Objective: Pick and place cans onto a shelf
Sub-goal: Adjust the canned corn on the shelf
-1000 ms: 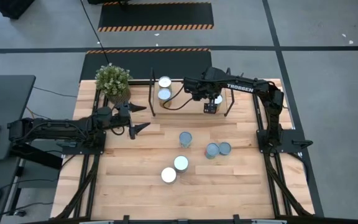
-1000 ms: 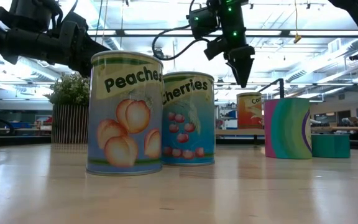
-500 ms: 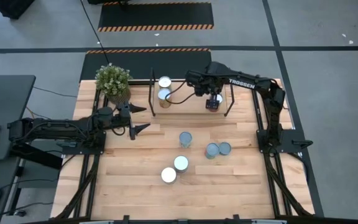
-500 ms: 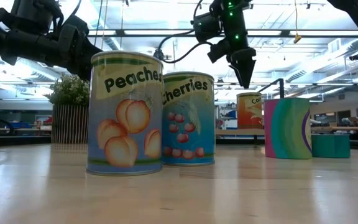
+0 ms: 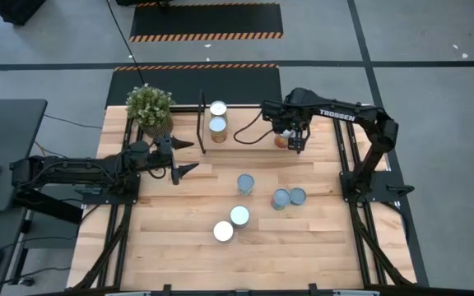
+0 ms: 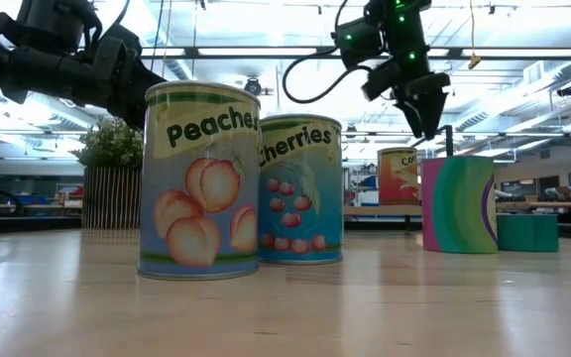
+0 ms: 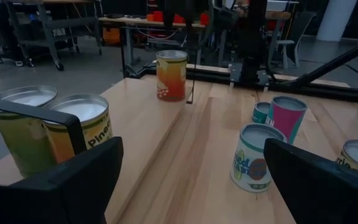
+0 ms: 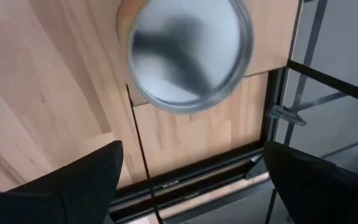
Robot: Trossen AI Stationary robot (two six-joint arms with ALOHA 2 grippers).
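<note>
The shelf [image 5: 253, 136] stands at the table's far edge. Two cans [image 5: 218, 117] stand at its left end and an orange can [image 5: 281, 140] stands on its base near its right end. My right gripper [image 5: 296, 143] is open and empty, above the shelf's right end, just right of the orange can; its wrist view looks down on that can's silver top [image 8: 188, 53]. My left gripper [image 5: 184, 156] is open and empty, raised over the table's left, pointing level to the right, along the shelf's front. Several loose cans [image 5: 245, 183] are on the tabletop.
A potted plant [image 5: 149, 108] stands at the far left corner, beside the shelf's black end frame [image 5: 202, 122]. Loose cans stand mid-table: a pair [image 5: 290, 197] to the right and a pair [image 5: 230, 224] nearer, the Peaches can [image 6: 201, 178] and the Cherries can [image 6: 300, 188].
My right gripper has moved toward the table's right edge, from over the orange can to beside it, staying open. The orange can has stayed upright on the shelf.
</note>
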